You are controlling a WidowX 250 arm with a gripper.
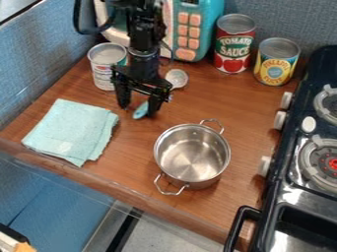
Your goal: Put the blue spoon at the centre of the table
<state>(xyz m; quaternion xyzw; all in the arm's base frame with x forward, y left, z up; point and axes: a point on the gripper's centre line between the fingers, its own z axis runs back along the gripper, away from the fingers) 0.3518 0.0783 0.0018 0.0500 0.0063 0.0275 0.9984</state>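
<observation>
A wooden worktop point(247, 106) spreads beneath the robot's pincer point(138, 108), with a dark toy stove point(299, 197) well off to the pincer's right in the view. A turquoise toy appliance point(204, 37) stands behind it. Left of the pincer and toward the camera lies a folded pale-blue cloth point(69, 129); nearer the camera and to the right, a two-handled steel pot point(191, 160) sits upright, its bare metal bottom showing inside. Three cans, a red one point(234, 49), a yellow one point(275, 66) and a pale one point(103, 71), stand on their bases beyond the pincer, tops covered, their contents hidden. The pincer points down with its fingers spread widely, apparently straddling the blue spoon point(139, 111) for a grasp, with no firm grip apparent. The spoon's blue end lies between the fingertips, close to one; a grey, round head point(176, 78) just behind the pincer may be its other end, though the join is hidden.
</observation>
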